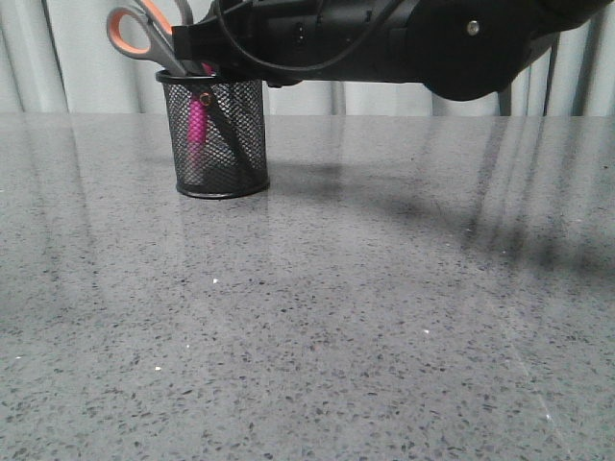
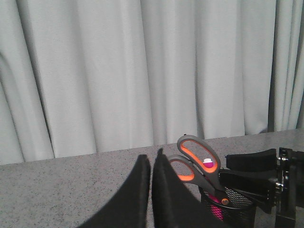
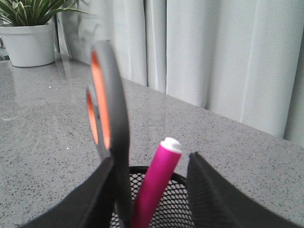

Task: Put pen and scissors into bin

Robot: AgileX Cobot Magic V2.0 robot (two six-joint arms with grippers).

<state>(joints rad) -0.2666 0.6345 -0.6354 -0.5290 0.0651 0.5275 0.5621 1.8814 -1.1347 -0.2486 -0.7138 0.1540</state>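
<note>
Bin [image 1: 221,139], one pen [image 1: 197,123], one scissors [image 1: 144,34]

Black arm [image 1: 404,38], looped cable [image 1: 288,67], silver screw [image 1: 472,28].

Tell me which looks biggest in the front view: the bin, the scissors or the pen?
Largest to smallest, as they look:
1. Bin, the widest and tallest.
2. Scissors, though only the handles above the rim show clearly; the blades are dim behind the mesh.
3. Pen, just a thin pink strip seen through the mesh.
</note>
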